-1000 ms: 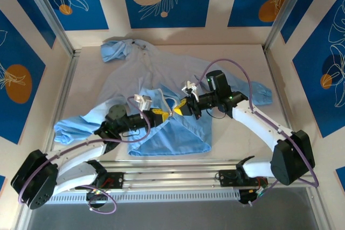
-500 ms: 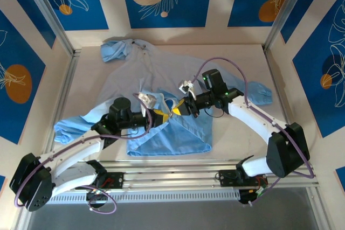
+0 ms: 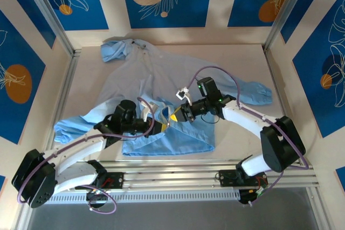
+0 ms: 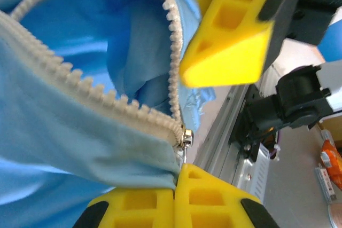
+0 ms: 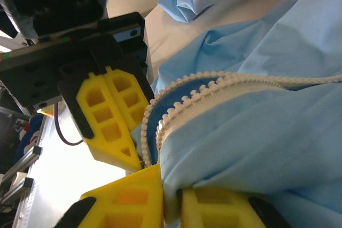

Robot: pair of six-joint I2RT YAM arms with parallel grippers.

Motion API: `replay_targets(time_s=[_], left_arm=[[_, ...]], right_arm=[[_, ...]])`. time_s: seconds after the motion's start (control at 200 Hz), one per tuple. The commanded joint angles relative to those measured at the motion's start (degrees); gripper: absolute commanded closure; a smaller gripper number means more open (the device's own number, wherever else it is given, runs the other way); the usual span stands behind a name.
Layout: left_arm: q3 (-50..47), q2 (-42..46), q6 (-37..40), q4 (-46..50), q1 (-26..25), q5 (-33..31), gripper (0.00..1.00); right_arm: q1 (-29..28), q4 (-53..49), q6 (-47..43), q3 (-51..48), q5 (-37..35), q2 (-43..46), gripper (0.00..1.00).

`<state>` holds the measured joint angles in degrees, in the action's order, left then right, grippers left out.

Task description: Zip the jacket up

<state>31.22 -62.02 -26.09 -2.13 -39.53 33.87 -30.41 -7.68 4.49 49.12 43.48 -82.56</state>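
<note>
I have the jacket (image 3: 161, 76) spread on the table (image 3: 237, 60). Its long axis runs from the hood (image 3: 116, 51) at the far left corner down to the hem (image 3: 167, 145) near the arm bases. One sleeve (image 3: 253, 91) points out to the right, and the other sleeve (image 3: 73, 127) lies bunched at the left edge.

Both grippers meet tip to tip over the lower front of the jacket. On my left wrist feed, the left gripper (image 4: 175, 198) is closed, pinching the blue fabric right at the bottom of the zipper (image 4: 107, 102). The two rows of pale teeth spread apart from the metal slider (image 4: 186, 137), which sits just above the fingers. On my right wrist feed, the right gripper (image 5: 171, 204) is clamped on a fold of the jacket just beside the zipper teeth.
</note>
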Motion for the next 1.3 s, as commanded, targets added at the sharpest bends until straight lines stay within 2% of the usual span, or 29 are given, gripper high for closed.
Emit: replay_targets(time_s=[0.0, 0.04, 0.29, 0.395, 0.48, 0.58, 0.755, 0.775, 0.8, 0.87, 0.97, 1.091, 1.211, 1.296], left_arm=[[2.32, -0.6, 0.73, 12.91, 0.23, 4.32, 1.0], [3.01, -0.73, 1.28, 14.46, 0.41, 4.16, 1.0], [4.07, 1.41, 0.94, 13.39, 1.25, 2.02, 1.0], [4.46, 3.1, 0.39, 14.52, 1.77, -0.7, 0.72], [4.09, 5.99, -1.47, 13.93, 2.14, -3.85, 0.55], [2.68, 10.19, -4.96, 12.19, 2.19, -8.15, 0.43], [-2.25, 18.47, -15.09, 9.2, 1.14, -16.88, 0.37], [-3.36, 19.84, -16.36, 8.07, 0.7, -18.09, 0.31], [-4.78, 21.42, -18.46, 6.43, -0.04, -19.9, 0.27], [-8.45, 25.0, -21.19, 1.78, -2.83, -24.04, 0.28], [-10.28, 27.52, -21.59, 1.58, -7.12, -30.1, 0.34], [-13.46, 25.52, -24.97, -5.95, -9.83, -30.96, 0.45], [-14.42, 21.3, -25.08, -12.44, -13.61, -33.3, 0.46], [-14.87, 18.64, -24.87, -17.74, -14.41, -33.45, 0.43]], right_arm=[[-0.87, 6.78, 2.13, -0.56, -0.29, 1.48, 0.96], [-1.68, 7.06, 2.55, -0.52, -0.16, 1.16, 1.0], [-3.86, 9.47, 6.37, -1.99, -0.93, 0.92, 1.0], [-3.51, 11.28, 8.89, -2.65, -1.81, 1.67, 1.0], [-3.42, 12.34, 10.57, -3.12, -2.56, 2.11, 1.0], [-3.42, 13.99, 12.31, -3.74, -2.87, 2.11, 1.0], [-3.44, 16.16, 14.7, -4.3, -3.4, 1.5, 1.0], [-3.43, 16.28, 14.87, -4.27, -3.48, 1.47, 1.0], [-3.42, 16.47, 15.09, -4.3, -3.36, 1.37, 1.0], [-3.5, 17.22, 15.72, -4.39, -3.23, 1.34, 1.0], [-3.55, 17.46, 15.9, -4.73, -3.56, 1.61, 1.0], [-3.51, 17.5, 16.21, -5.06, -4.17, 2.07, 1.0], [-3.51, 17.85, 16.75, -5.2, -4.51, 2.41, 1.0], [-3.51, 17.97, 17.09, -5.31, -4.64, 2.41, 1.0]])
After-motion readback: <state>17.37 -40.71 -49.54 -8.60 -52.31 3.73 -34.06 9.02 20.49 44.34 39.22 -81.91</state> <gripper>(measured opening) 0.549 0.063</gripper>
